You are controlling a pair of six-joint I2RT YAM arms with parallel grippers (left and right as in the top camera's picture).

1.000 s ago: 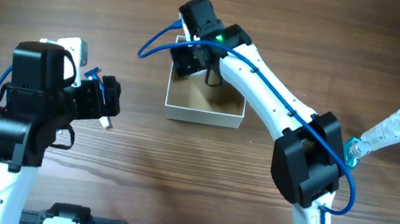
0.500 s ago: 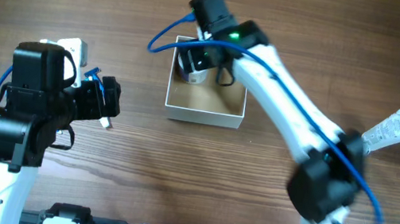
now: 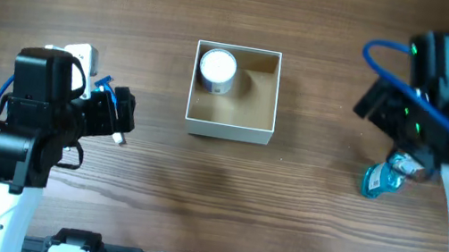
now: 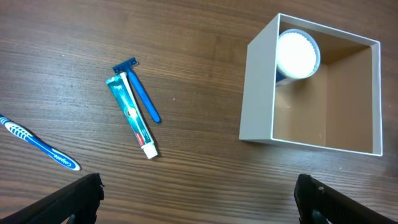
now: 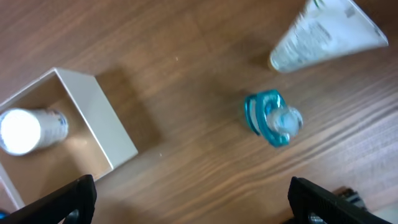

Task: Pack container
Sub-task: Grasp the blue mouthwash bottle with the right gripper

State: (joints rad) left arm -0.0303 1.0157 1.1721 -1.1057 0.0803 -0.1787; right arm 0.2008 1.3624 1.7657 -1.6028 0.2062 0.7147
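The container is a square white-walled box with a tan inside, at the table's middle back. A small round jar with a white lid and blue body stands in its back-left corner. The box and jar also show in the left wrist view, and the box and jar in the right wrist view. My right gripper is open and empty, off to the box's right. My left gripper is open and empty, left of the box.
A blue bottle lies below my right gripper, with a white tube beside it. A toothpaste tube, a blue razor and a blue toothbrush lie on the wood left of the box.
My right arm has pulled out of the box and swung far right, leaving the jar standing inside. The left arm has not moved.
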